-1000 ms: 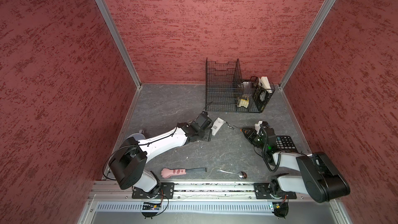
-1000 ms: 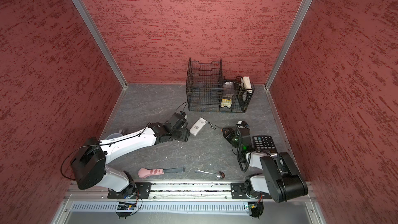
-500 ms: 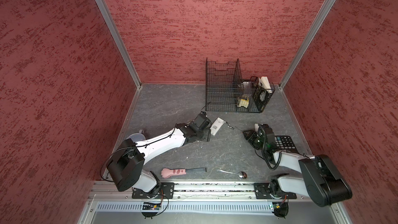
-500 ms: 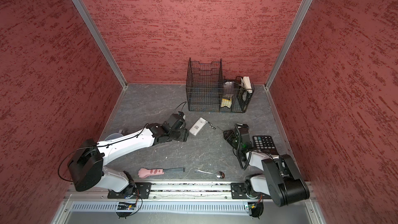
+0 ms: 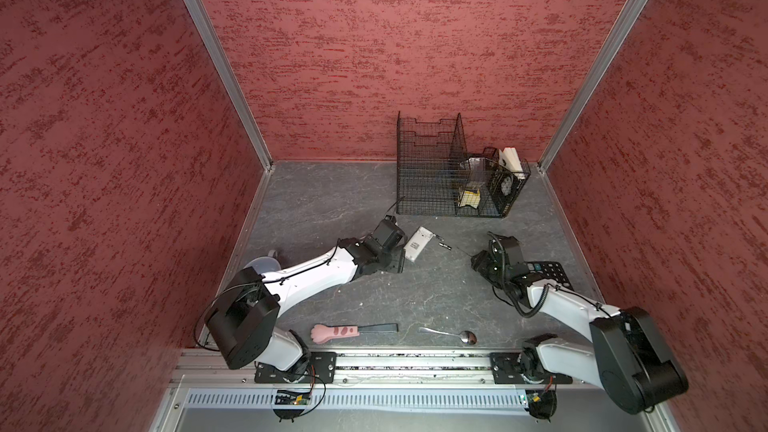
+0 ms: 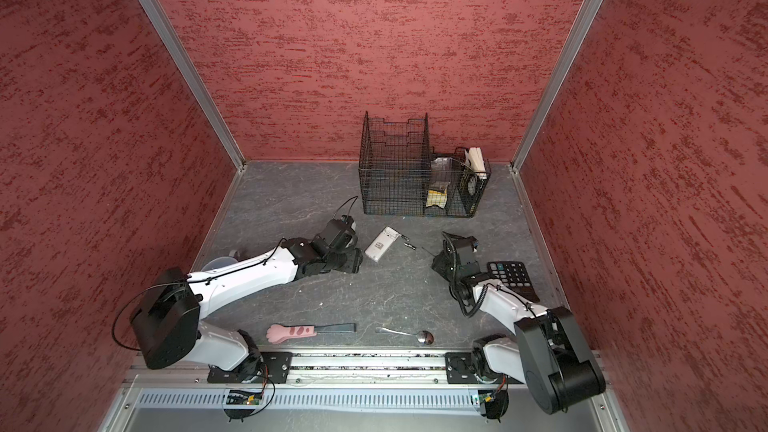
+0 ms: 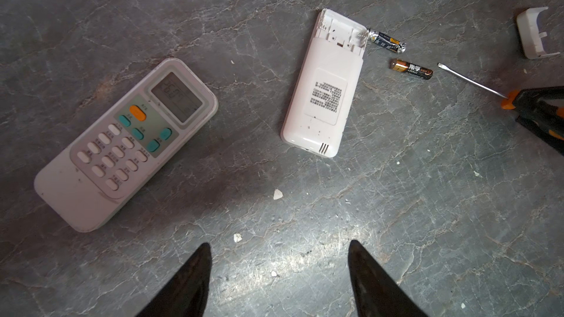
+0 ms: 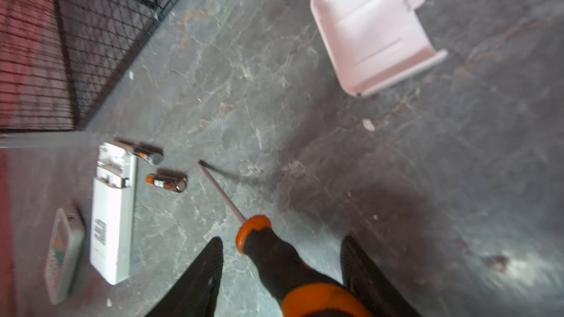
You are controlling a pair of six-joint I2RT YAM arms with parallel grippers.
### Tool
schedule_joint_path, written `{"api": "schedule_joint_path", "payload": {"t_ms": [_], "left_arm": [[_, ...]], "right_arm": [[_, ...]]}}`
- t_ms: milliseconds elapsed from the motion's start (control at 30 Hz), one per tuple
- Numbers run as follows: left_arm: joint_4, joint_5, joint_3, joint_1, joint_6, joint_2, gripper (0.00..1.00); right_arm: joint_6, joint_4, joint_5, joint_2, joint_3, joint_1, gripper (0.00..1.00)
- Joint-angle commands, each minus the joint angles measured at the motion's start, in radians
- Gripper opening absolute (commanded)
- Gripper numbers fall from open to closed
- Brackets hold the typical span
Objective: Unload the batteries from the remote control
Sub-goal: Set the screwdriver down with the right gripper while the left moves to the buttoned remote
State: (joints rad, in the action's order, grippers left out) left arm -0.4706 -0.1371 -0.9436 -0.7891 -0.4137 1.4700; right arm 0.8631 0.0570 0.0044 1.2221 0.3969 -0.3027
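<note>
I see both batteries (image 7: 411, 69) out of the remote control (image 7: 323, 86), lying on the surface just beside its open compartment; one (image 7: 386, 41) touches the compartment's corner. The loose cover (image 8: 375, 32) lies well apart from the remote.

My right hand (image 8: 279, 272) stands released around the screwdriver (image 8: 283, 257), jaws clear of the handle on the left but up against it on the right. My worry: the tool can roll once let go, and its tip (image 8: 201, 163) lies near the batteries, so it could knock them. Withdrawing carelessly, I could drag the handle along.

My left hand (image 7: 279, 282) is released and empty, hovering near the remote; a second remote (image 7: 122, 141) lies face up beside it.

Against a second ago, the right hand has spread from a tighter hold and pulled back from the remote. The left hand has barely shifted.
</note>
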Motion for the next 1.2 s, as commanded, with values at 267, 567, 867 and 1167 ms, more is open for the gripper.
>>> {"api": "schedule_joint_path", "payload": {"t_ms": [267,567,867,1167], "left_arm": [[0.065,0.0,0.053,0.023,0.005,-0.05,0.7],[0.09,0.019,0.111,0.042,0.019,-0.125,0.7],[0.107,0.052,0.138,0.056,0.031,-0.162,0.7],[0.101,0.096,0.101,0.076,0.056,-0.141,0.7]], "right_arm": [[0.024,0.219,0.21,0.065,0.116,-0.157,0.63],[0.05,0.288,0.253,0.159,0.175,-0.237,0.64],[0.117,0.38,0.298,0.086,0.171,-0.298,0.72],[0.161,0.423,0.297,-0.062,0.121,-0.312,0.71]]}}
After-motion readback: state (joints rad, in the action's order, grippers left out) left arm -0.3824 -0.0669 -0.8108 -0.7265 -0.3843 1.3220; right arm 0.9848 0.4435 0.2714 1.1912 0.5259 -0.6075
